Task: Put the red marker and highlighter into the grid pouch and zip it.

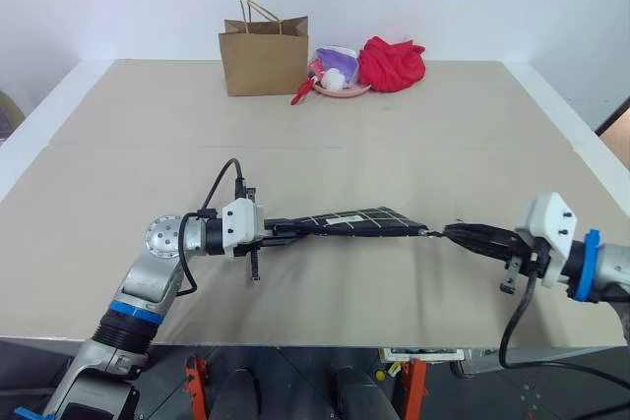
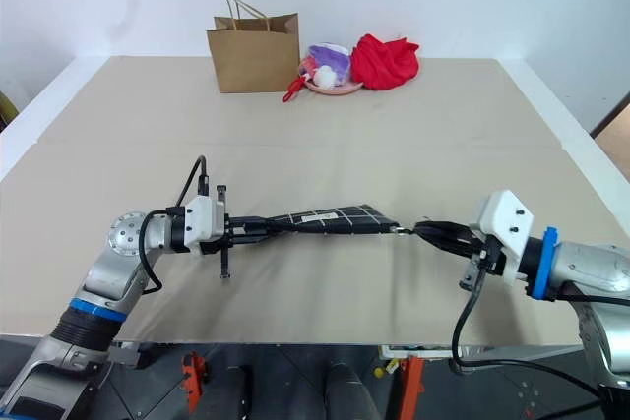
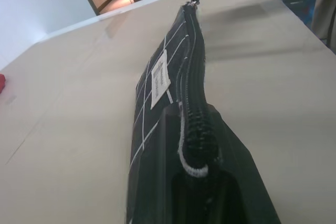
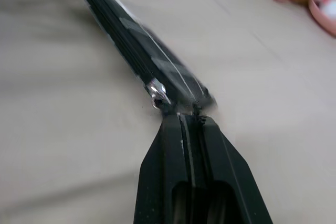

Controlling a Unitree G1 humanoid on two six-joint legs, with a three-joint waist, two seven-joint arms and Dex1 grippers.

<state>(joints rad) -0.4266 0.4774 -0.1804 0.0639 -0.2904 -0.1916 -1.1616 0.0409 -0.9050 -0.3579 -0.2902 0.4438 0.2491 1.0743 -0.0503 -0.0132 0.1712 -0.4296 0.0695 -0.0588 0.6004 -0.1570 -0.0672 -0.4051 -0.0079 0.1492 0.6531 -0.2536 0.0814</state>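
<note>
Zip step, looks near its end. Left gripper [image 1: 281,230] is clamped tight on the left end of the grid pouch [image 1: 356,222], holding it stretched just above the table [image 1: 413,135]. In the left wrist view the zipper teeth [image 3: 190,103] read as closed along the run in sight. Right gripper [image 1: 455,233] is pinched shut on the zipper pull [image 4: 157,94] at the pouch's right corner, line taut between the two. Red marker and highlighter aren't visible on the table; my guess is they're inside, can't confirm. Next: check the pull is seated at the end stop, then let go with the right, lower the pouch flat, let go with the left. Back-edge clutter, brown paper bag [image 1: 264,54] and red cloth bundle [image 1: 392,63], is well clear.
</note>
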